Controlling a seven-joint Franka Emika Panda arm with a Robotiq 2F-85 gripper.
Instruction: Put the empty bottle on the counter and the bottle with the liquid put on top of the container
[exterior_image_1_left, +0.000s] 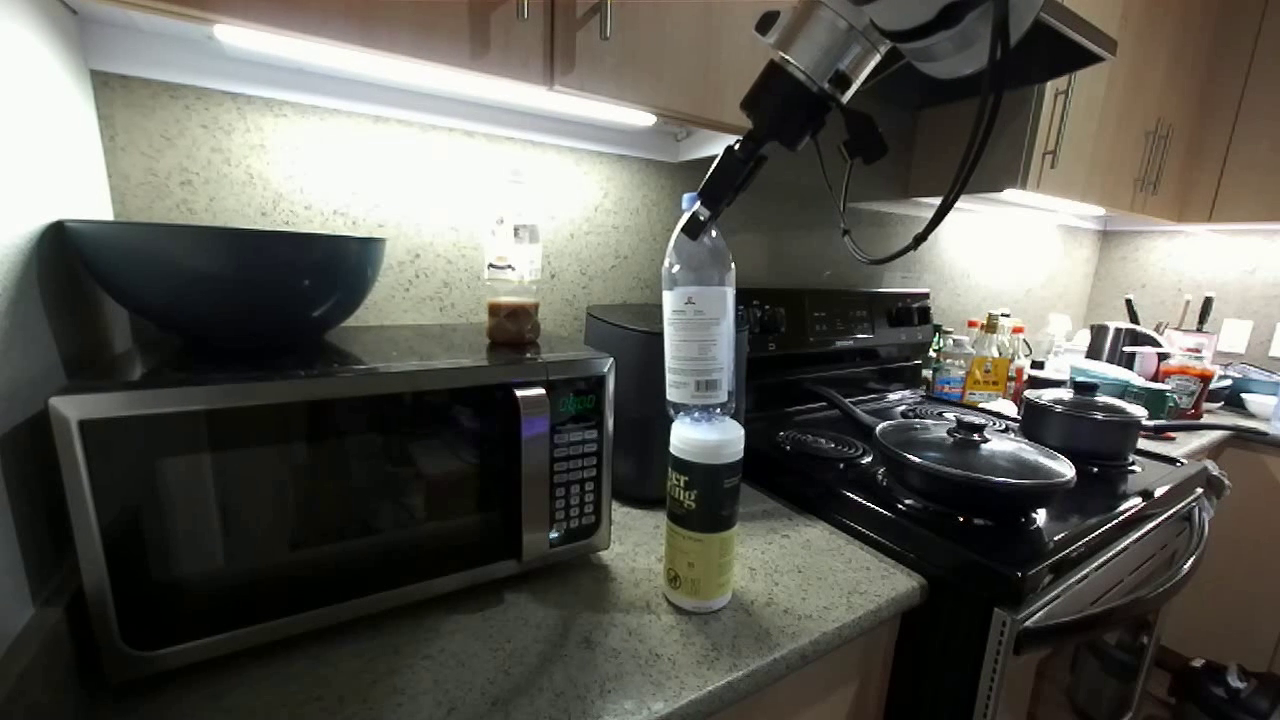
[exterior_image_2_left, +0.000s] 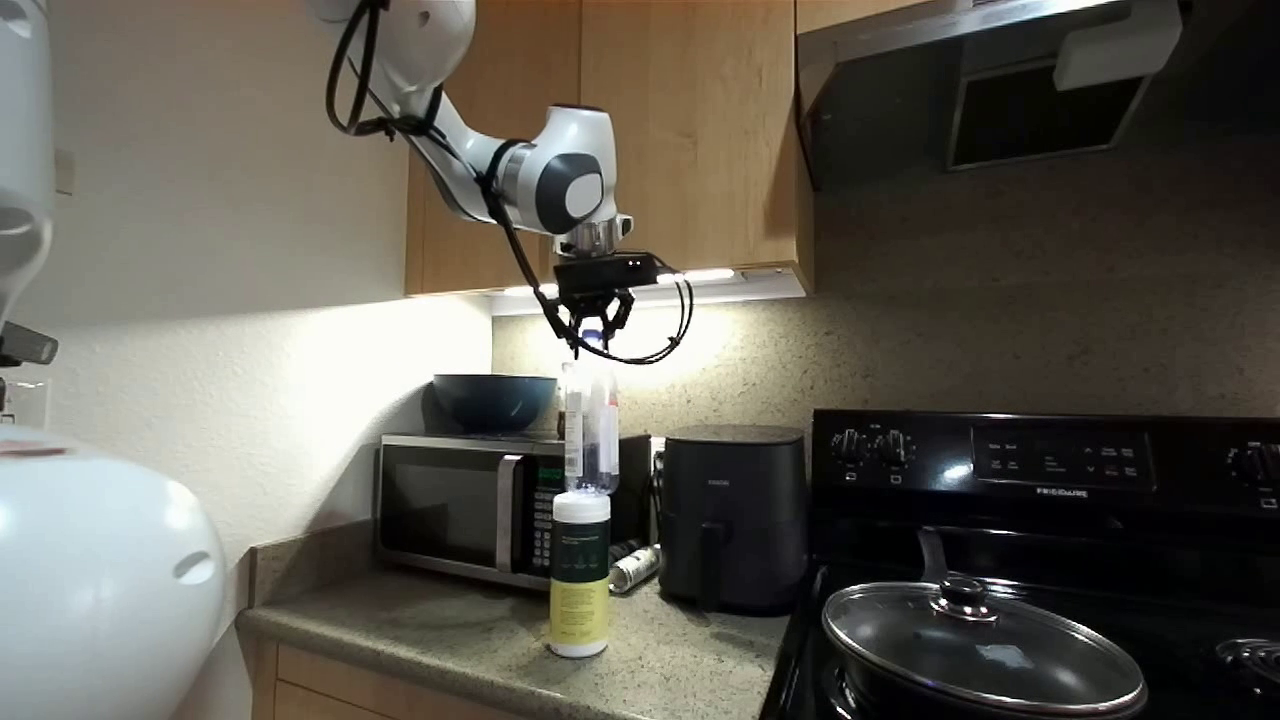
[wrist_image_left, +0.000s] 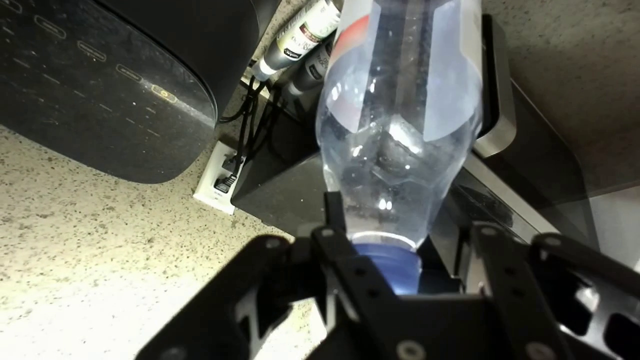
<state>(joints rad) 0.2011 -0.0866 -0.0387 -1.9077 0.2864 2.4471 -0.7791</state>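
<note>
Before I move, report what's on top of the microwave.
A dark blue bowl and the clear bottle with brown liquid. The bowl's inside and anything behind it are hidden.

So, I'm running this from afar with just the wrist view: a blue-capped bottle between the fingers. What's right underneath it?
Observer: A jar. Both exterior views show it directly below your bottle; whether they touch, I can't tell.
Visitor: Huh. Any other bottle about?
Observer: Yes, for one, a bottle of brown liquid stands on the microwave, in an exterior view.
Visitor: Anything else I'm missing?
Observer: A lidded pan sits on the stove.
</note>
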